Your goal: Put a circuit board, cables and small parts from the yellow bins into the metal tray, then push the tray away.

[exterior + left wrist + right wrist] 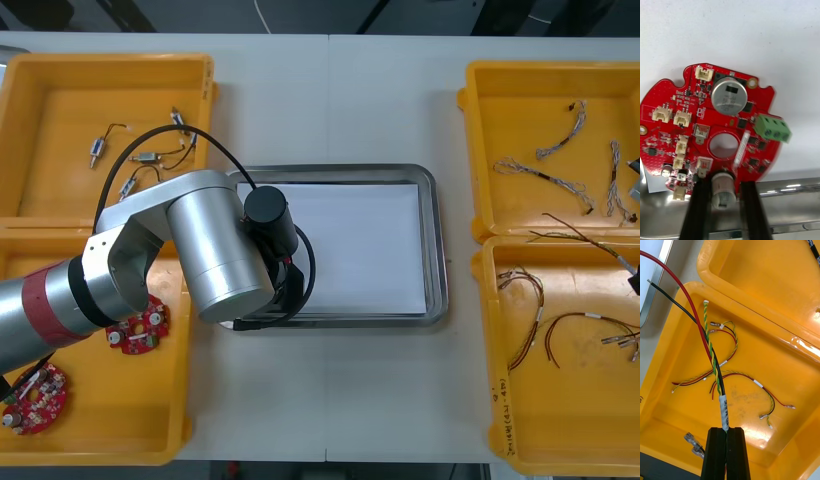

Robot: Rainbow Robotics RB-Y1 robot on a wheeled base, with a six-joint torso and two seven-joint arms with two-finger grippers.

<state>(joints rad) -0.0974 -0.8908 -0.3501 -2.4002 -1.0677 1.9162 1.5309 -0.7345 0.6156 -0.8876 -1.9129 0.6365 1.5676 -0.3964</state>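
My left gripper (721,183) is letting go of a round red circuit board (673,97), its fingers still around a small cylinder at the board's edge. The board lies over the white inside of the metal tray (790,187), just past its near rim. In the front view the left arm (200,250) reaches over the tray's (435,250) near left corner and hides the board. My right gripper (725,429) is shut on a cable bundle (717,371) of red, black and twisted green-yellow wires, held above the near right bin (752,352). That bundle (580,240) runs to the gripper (634,282) at the right edge.
Two more circuit boards (140,330) (35,398) lie in the near left bin. Small metal parts (140,155) sit in the far left bin. Twisted blue and white cables (560,175) are in the far right bin, red and yellow cables (530,320) in the near right one.
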